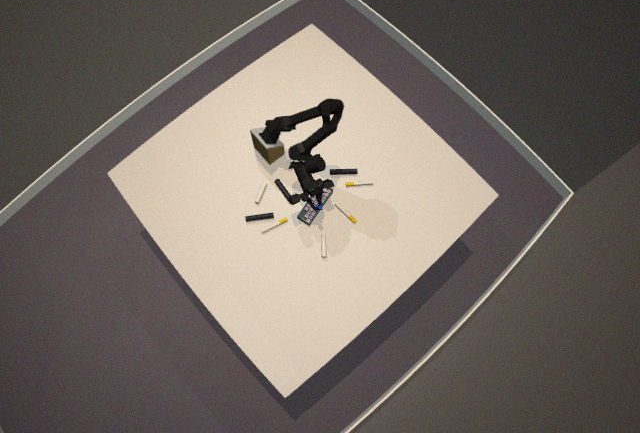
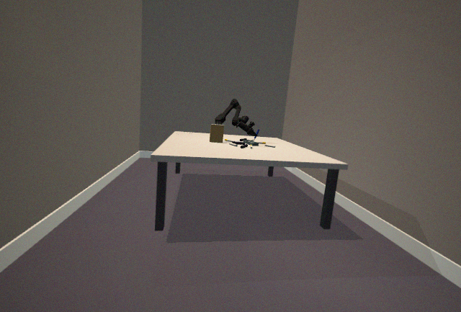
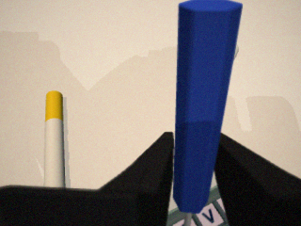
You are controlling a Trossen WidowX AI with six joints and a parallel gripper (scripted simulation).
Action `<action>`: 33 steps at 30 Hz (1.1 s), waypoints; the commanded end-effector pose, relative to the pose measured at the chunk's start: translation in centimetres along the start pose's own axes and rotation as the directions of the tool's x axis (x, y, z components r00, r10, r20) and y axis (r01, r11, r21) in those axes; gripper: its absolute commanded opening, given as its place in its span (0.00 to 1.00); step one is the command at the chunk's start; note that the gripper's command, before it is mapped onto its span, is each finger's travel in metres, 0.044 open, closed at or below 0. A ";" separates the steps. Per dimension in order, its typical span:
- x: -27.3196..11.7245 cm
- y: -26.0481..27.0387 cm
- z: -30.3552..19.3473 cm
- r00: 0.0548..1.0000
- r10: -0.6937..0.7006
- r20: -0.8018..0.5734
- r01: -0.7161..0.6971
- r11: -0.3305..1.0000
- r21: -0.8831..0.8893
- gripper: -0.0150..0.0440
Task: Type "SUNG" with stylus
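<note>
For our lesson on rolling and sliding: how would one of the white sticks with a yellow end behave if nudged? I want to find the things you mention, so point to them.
The yellow-ended stick [image 1: 345,212] [image 3: 55,141] would probably roll sideways, since its sides look rounded. Being straight and slim, it is likely stiff and fairly light.

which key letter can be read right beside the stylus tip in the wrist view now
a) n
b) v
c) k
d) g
b, because a "V" shows on the keyboard just right of the metal tip of the blue stylus in the wrist view
</note>
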State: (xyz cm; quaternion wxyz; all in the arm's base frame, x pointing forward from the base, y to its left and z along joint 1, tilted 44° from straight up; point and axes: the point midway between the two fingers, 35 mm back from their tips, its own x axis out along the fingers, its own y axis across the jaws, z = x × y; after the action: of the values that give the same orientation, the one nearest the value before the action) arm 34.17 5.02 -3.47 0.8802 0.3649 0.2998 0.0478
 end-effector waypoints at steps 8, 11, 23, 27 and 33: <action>0.2 -0.2 -0.1 1.000 -0.006 0.001 0.006 1.000 0.006 0.30; 0.2 -0.2 0.1 1.000 -0.007 0.000 0.007 1.000 0.006 0.39; 0.5 -0.2 -0.4 1.000 -0.007 0.000 0.007 1.000 0.006 0.39; 0.6 -0.2 -0.5 1.000 -0.007 0.000 0.007 1.000 0.006 0.39; 0.7 -0.2 -0.7 1.000 -0.007 0.000 0.007 1.000 0.006 0.39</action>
State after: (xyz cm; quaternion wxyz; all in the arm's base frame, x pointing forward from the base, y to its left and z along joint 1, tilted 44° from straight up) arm 34.37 5.44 -4.05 0.8803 0.3651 0.2991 0.0479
